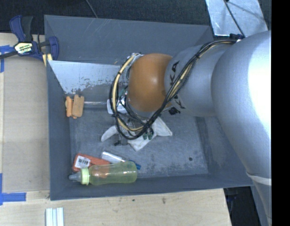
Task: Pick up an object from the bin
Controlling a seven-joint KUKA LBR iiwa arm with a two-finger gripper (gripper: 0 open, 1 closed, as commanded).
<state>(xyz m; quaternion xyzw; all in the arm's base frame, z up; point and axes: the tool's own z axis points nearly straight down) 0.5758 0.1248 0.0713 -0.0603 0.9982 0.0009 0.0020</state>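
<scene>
— Paper, white and crumpled [159, 128], lies in the middle of the bin [187, 161], and the gripper [129, 132] is directly over it, under the orange cover [147, 81] of the wrist.

— Does it already have the paper?

— I cannot tell. The cover and the cables hide if the gripper is open or closed, and if anything is in it.

— How should this step be done well, in your opinion?

— I think it must go straight down on the thick middle of the paper, not on a thin corner (a corner would probably slip out), close firmly, then lift vertically.

— And how many things do you count?

— Five, one of each kind. One crumpled paper; near the front wall one yellow-green baby bottle [109, 174], lying on its side; just behind it one orange packet [86, 161] and one thin white stick [114, 157]; well apart, at the left, one tan brush with a clear handle [75, 106].
</scene>
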